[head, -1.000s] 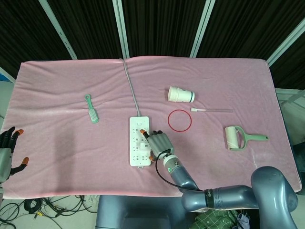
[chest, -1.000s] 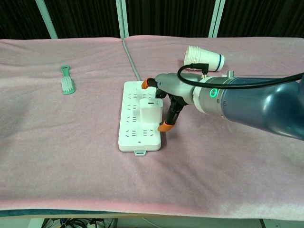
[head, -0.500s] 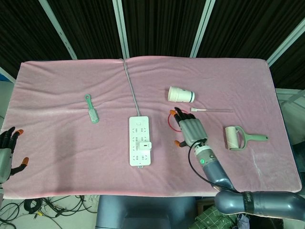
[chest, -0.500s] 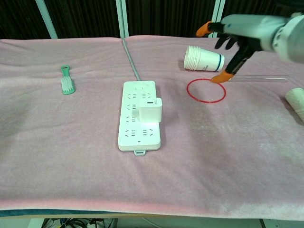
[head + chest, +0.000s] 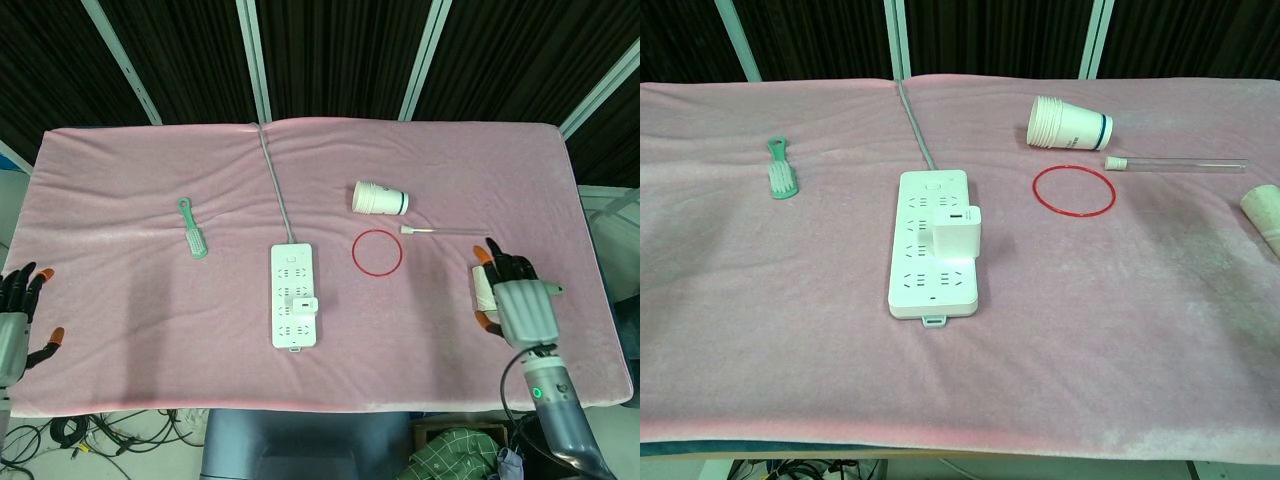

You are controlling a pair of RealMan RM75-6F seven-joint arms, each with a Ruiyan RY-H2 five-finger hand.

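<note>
Left robot hand (image 5: 15,320) hangs off the left edge of the surface (image 5: 120,300), fingers spread, holding nothing, not touching the pink cloth afaict. Next over there's a green brush (image 5: 192,228) lying flat, well apart from everything else. Middle: white power strip (image 5: 294,296) w/ a white charger block (image 5: 957,233) plugged into it, grey cable (image 5: 277,185) running to the far edge. Right of that a red ring (image 5: 376,251) flat on the cloth, a stack of paper cups (image 5: 380,198) on its side just behind it, and a thin clear tube (image 5: 445,231) beside the cups. Far right: lint roller (image 5: 486,290) w/ green handle, and the right robot hand (image 5: 520,300) sits over it, fingers apart, nothing gripped. It's not actually touching the roller, just above it.
</note>
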